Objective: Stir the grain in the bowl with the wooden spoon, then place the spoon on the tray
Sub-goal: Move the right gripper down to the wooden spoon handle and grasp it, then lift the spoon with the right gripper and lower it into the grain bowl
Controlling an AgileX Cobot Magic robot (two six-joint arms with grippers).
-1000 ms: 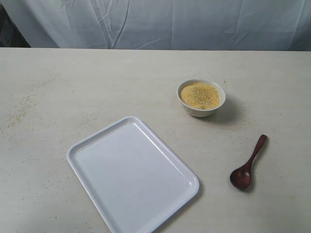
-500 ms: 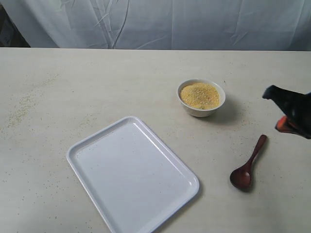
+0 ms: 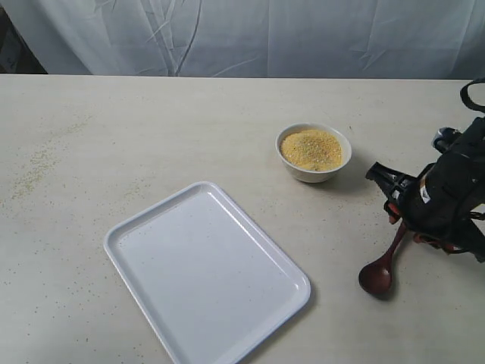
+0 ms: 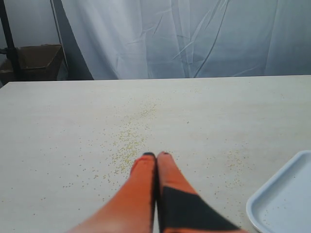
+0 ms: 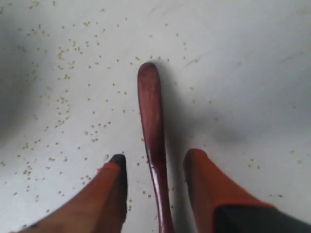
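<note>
The right end effector (image 5: 156, 161), spread apart, straddles the handle of the wooden spoon (image 5: 149, 99).

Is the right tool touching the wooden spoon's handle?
Apart. The right wrist view shows the open right tool straddling the handle of the wooden spoon, table visible on both sides.

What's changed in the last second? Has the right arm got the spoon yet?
The right gripper has come in from the right edge and moved left and down over the wooden spoon. It is open, with a finger on each side of the handle, and nothing is gripped yet. The spoon, bowl, grain and tray have not moved.
</note>
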